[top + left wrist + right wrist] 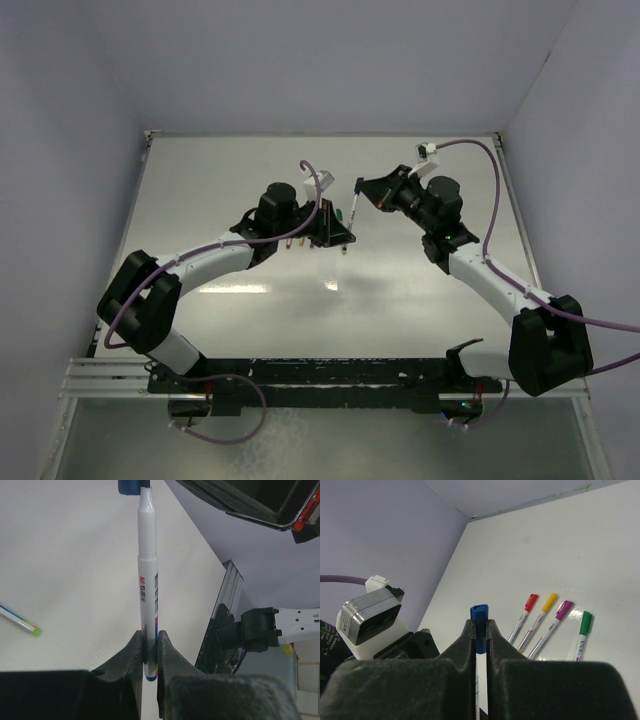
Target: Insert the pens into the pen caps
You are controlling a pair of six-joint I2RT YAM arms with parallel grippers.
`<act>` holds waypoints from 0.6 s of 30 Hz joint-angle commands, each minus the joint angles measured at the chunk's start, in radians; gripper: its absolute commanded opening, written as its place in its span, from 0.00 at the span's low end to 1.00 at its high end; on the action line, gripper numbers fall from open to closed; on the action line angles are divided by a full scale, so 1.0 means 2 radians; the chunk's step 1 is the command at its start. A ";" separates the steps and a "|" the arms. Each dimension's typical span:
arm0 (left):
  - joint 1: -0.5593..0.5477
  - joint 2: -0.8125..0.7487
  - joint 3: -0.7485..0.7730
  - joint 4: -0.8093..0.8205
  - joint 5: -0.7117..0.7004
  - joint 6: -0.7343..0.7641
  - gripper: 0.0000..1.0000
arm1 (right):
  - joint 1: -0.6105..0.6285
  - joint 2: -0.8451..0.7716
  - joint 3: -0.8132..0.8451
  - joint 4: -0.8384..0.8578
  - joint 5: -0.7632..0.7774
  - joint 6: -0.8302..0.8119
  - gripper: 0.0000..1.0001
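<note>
My left gripper (151, 640) is pinched on the back end of the blue pen (148, 580), so its tip sticks out toward the right arm (480, 270), up over the middle of the table (250, 310). My right gripper (479, 630) squeezes the blue cap (479, 614) just to one side of that tip.

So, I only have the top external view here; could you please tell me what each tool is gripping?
Observer: The left tool is shut on a white pen, near its rear end.
Operator: Thank you. And the right one?
Observer: The right tool pinches the blue cap, which sits beside that pen's tip.
Operator: Are any others done?
Observer: Yes, four pens lie side by side on the table, wearing a red cap, yellow cap, purple cap and green cap.
</note>
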 commanded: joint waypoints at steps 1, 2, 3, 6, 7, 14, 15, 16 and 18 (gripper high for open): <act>-0.001 -0.008 0.003 0.018 0.005 0.001 0.00 | 0.003 -0.014 0.010 0.033 0.000 0.002 0.00; -0.001 -0.009 0.002 0.017 0.006 0.001 0.00 | 0.003 -0.013 0.011 0.033 0.001 0.001 0.00; -0.001 -0.009 0.001 0.018 0.008 0.001 0.00 | 0.003 -0.013 0.012 0.033 0.003 0.000 0.00; -0.001 -0.012 -0.004 0.017 0.012 0.005 0.00 | 0.003 -0.010 0.014 0.033 0.007 -0.002 0.00; -0.001 -0.015 -0.006 0.018 0.014 0.008 0.00 | 0.002 -0.010 0.014 0.035 0.009 -0.002 0.00; -0.002 -0.029 -0.025 0.017 0.012 0.023 0.00 | 0.002 -0.002 0.027 0.039 0.012 -0.004 0.00; -0.002 -0.029 -0.026 0.018 0.011 0.022 0.00 | 0.003 0.000 0.029 0.040 0.010 -0.004 0.00; -0.001 -0.029 -0.027 0.018 0.011 0.022 0.00 | 0.003 0.000 0.031 0.040 0.008 -0.003 0.00; -0.002 -0.028 -0.028 0.021 0.009 0.020 0.00 | 0.003 0.002 0.034 0.042 0.004 0.000 0.00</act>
